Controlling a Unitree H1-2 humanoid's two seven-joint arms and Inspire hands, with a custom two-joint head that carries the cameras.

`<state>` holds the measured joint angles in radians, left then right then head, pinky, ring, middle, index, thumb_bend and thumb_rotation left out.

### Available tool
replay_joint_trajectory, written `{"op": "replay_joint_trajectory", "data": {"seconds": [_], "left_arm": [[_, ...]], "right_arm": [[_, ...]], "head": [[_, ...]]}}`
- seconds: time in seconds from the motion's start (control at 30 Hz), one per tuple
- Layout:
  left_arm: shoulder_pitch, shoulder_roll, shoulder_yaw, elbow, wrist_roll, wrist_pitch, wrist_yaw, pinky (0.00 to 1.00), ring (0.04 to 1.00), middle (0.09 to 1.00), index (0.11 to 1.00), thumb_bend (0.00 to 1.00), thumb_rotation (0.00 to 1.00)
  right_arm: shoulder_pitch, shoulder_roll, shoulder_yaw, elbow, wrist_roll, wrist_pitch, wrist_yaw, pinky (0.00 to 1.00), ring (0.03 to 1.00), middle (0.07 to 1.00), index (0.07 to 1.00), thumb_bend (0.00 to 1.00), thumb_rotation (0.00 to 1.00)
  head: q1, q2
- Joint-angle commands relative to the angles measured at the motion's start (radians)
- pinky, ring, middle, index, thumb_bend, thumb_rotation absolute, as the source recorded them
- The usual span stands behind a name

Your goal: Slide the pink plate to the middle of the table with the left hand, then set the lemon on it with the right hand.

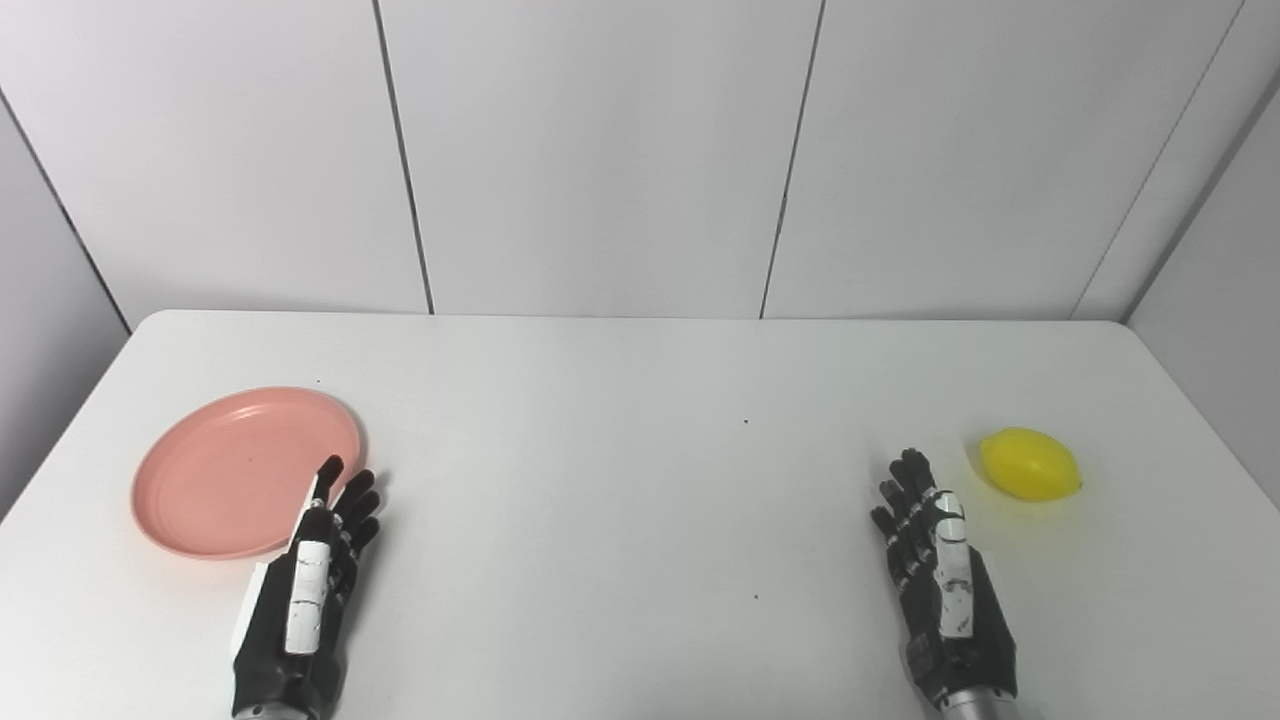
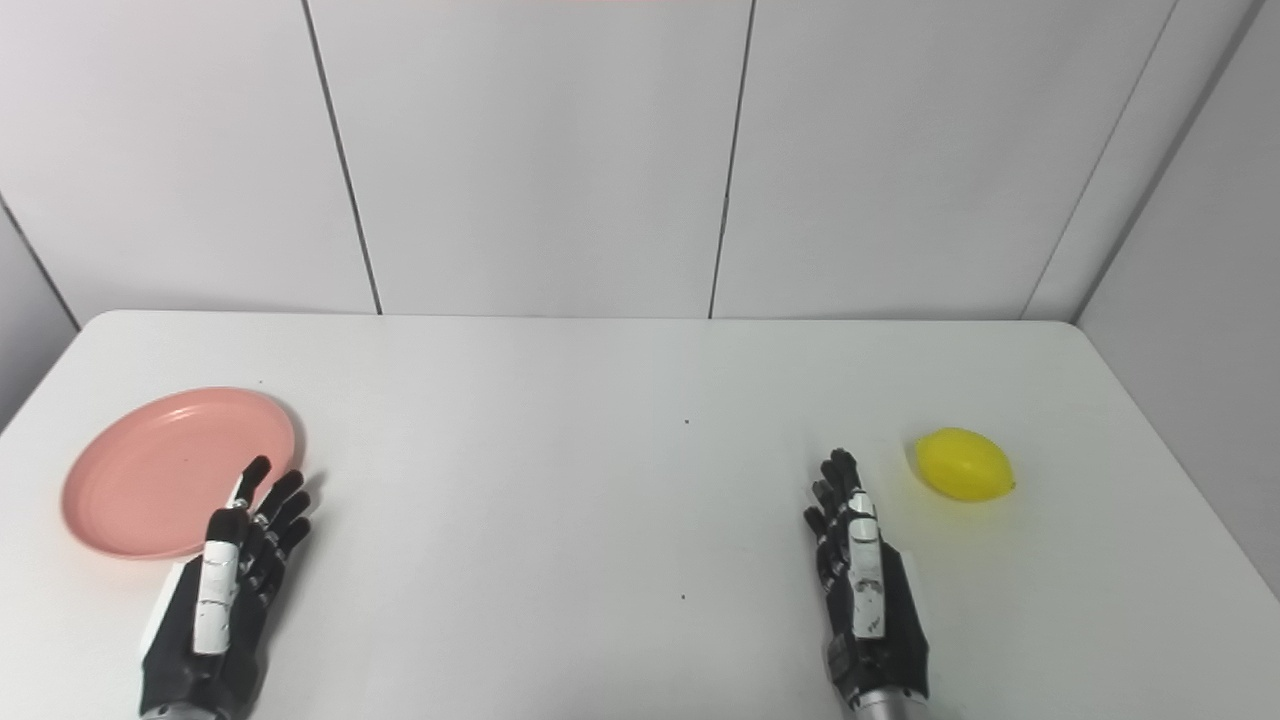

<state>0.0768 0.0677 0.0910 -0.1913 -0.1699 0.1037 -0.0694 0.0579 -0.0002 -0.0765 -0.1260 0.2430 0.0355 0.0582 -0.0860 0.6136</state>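
Note:
A pink plate (image 1: 230, 470) lies flat on the left side of the white table (image 1: 620, 500). My left hand (image 1: 305, 590) is open with fingers stretched out, just at the plate's near right rim, its fingertips overlapping the rim edge. A yellow lemon (image 1: 1030, 464) lies on the table's right side. My right hand (image 1: 940, 580) is open and empty, fingers extended, a short way to the left of and nearer than the lemon, apart from it.
The table's far edge meets a white panelled wall (image 1: 600, 150). A grey wall (image 1: 1220, 300) stands close to the table's right edge. A few tiny dark specks (image 1: 746, 421) mark the table's middle.

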Motion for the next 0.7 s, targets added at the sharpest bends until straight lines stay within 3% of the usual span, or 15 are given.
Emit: {"op": "replay_joint_trajectory", "data": {"seconds": [0.0, 0.1, 0.4, 0.67], "left_arm": [[0.006, 0.011, -0.002, 0.006, -0.003, 0.014, -0.007, 0.99, 0.948, 0.943, 0.997, 0.87, 0.93], [0.005, 0.002, -0.006, 0.012, -0.001, 0.017, -0.002, 0.99, 0.946, 0.940, 0.993, 0.89, 0.92], [0.005, -0.046, -0.047, 0.057, 0.038, -0.028, 0.022, 0.98, 0.935, 0.929, 0.970, 0.91, 0.88], [-0.004, -0.088, -0.078, 0.114, 0.071, -0.085, 0.047, 0.96, 0.930, 0.923, 0.966, 0.89, 0.88]], "right_arm": [[0.017, 0.005, 0.004, 0.029, 0.007, 0.017, 0.005, 1.00, 1.000, 0.982, 0.965, 0.74, 0.98], [0.015, -0.004, 0.000, 0.042, 0.017, 0.006, 0.016, 1.00, 1.000, 0.988, 0.970, 0.74, 0.99], [0.013, -0.051, -0.039, 0.082, 0.079, -0.010, 0.064, 1.00, 1.000, 1.000, 0.998, 0.75, 0.97], [0.002, -0.076, -0.069, 0.115, 0.102, 0.001, 0.070, 1.00, 1.000, 1.000, 1.000, 0.72, 0.99]], "head": [[0.005, -0.002], [0.038, -0.014], [0.237, -0.079], [0.321, -0.124]]}}
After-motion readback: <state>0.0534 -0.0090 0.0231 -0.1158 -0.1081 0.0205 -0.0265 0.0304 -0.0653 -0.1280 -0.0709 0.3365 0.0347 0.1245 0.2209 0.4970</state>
